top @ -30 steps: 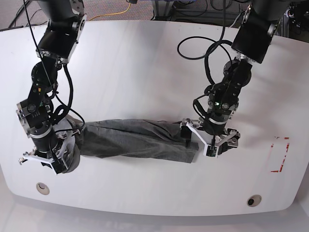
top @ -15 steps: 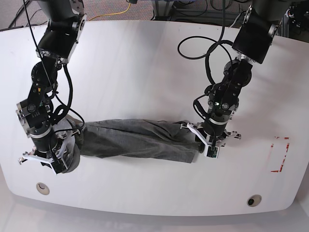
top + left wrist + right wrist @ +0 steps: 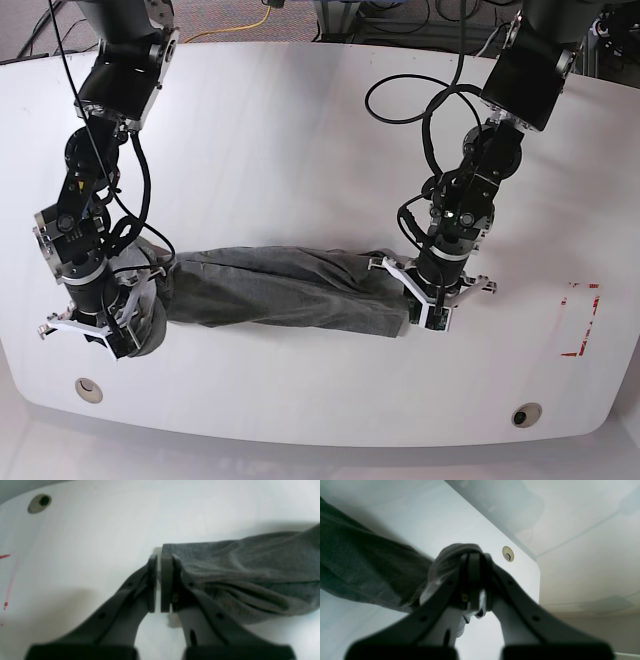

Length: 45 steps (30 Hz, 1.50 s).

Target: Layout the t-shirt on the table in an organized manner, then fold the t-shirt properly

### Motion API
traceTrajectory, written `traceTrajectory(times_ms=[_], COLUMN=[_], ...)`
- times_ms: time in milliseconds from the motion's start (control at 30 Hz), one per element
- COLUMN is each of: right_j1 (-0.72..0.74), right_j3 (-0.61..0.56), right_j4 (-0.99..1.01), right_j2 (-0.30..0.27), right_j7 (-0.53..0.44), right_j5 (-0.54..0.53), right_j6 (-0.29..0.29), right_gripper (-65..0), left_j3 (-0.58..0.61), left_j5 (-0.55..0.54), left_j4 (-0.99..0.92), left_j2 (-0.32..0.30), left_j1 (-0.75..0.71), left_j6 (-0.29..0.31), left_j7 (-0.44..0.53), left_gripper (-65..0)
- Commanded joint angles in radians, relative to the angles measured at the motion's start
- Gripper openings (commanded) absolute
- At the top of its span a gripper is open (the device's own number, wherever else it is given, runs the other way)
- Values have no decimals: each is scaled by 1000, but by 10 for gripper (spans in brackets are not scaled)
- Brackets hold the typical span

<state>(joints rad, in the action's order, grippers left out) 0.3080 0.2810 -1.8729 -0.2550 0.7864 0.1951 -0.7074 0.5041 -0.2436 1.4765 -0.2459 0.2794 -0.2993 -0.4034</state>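
The grey t-shirt (image 3: 280,285) lies bunched in a long roll across the front of the white table (image 3: 300,130). At its right end stands my left gripper (image 3: 428,305), shut. In the left wrist view that left gripper (image 3: 159,556) shows a thin bright slit between its pads. The t-shirt (image 3: 237,575) corner lies against the outer side of the right finger, and no cloth shows in the slit. At the roll's left end my right gripper (image 3: 100,335) is shut on a bunch of the t-shirt (image 3: 357,572), which wraps round the right gripper (image 3: 475,555).
Two round cable holes (image 3: 88,388) (image 3: 526,413) sit near the table's front edge. A red tape rectangle (image 3: 582,318) marks the right side. Black cables loop above the left arm, near the back edge.
My left gripper's jaws went from wide open to shut at the t-shirt's right end. The right arm and the roll of cloth have hardly moved.
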Motion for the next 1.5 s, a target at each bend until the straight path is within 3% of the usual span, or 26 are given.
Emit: traceTrajectory(times_ms=[0,533,800,1100,1267,1367,1467], right_j1=[24,3,-16,-16,-16,-16,-16], right_j3=[2,1,1,1,1,1,1], right_j4=[-18,-20,-21,-23,-23,-23,-23], right_j2=[-11,-8,-7,-7,-7,-7,-7], right_j7=[-25,-25,-28,-28,-28,-28,-28], right_j5=[-4,-4,-4,-4,-4,-4,-4], right_j6=[9,9,9,9,9,9,9], right_gripper=[-650,-650,-650,-650,-650,-650,-650], left_j3=[-6,-17,-141,-293,-318,-322,-322], left_j5=[10,14,8,8,7,7,-7], left_j4=[19,-119,-133,-133,-133,-133,-133], left_j2=[-3,29,36,93,116,127,139], left_j1=[10,51,28,14,14,14,19], left_j6=[-5,-5,-4,-2,22,78,117], left_j7=[24,19,16,16,14,13,-15], left_gripper=[-631,-632,-633,-632,-624,-565,-453])
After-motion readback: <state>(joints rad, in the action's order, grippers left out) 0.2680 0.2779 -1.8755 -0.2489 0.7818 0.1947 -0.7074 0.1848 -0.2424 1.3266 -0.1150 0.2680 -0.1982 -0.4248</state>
